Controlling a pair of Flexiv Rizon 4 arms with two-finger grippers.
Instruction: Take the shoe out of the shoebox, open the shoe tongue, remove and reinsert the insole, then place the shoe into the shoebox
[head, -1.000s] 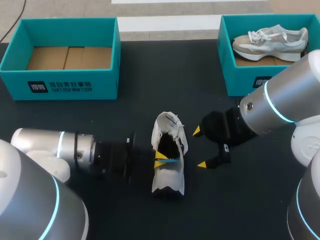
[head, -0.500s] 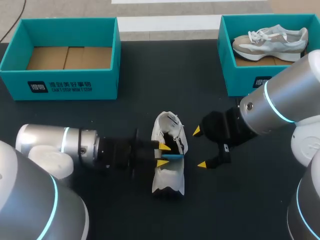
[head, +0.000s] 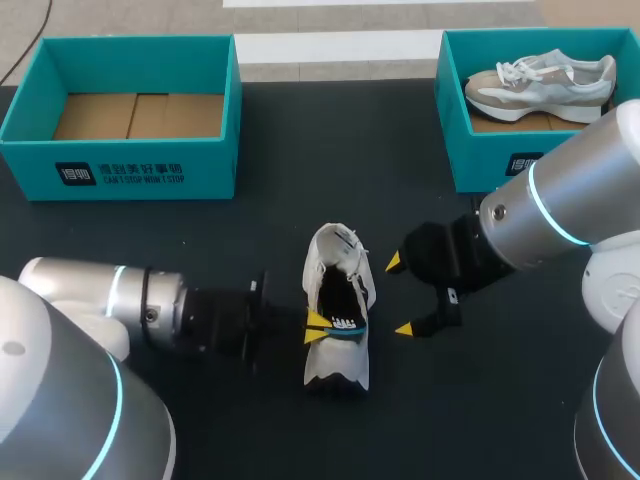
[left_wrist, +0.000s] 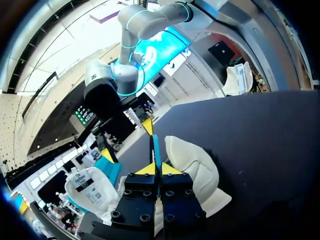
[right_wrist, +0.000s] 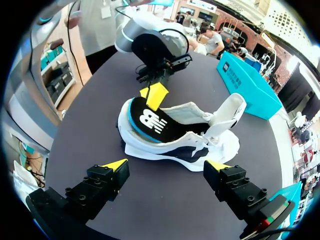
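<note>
A white shoe (head: 337, 350) lies on the black table between my two grippers, its tongue (head: 335, 245) folded up and open. A black insole with a blue rim (head: 346, 325) sticks out of its heel opening, partly lifted. My left gripper (head: 318, 325) is shut on the insole's edge. In the left wrist view the thin insole (left_wrist: 155, 146) stands pinched between the yellow tips of the left gripper (left_wrist: 155, 169), with the shoe (left_wrist: 197, 172) beside them. My right gripper (head: 400, 295) stands open just right of the shoe. In the right wrist view the right gripper (right_wrist: 166, 167) stands open before the shoe (right_wrist: 190, 140) and the insole (right_wrist: 149, 122).
A teal shoebox (head: 120, 165) at the back left holds only brown cardboard. Another teal shoebox (head: 490, 160) at the back right holds a second pale shoe (head: 540, 85). My right arm's upper part stands in front of that box.
The left gripper opened, pushed deeper into the shoe, then shut again and drew back to the left. The insole has come further out of the heel. The right arm kept still.
</note>
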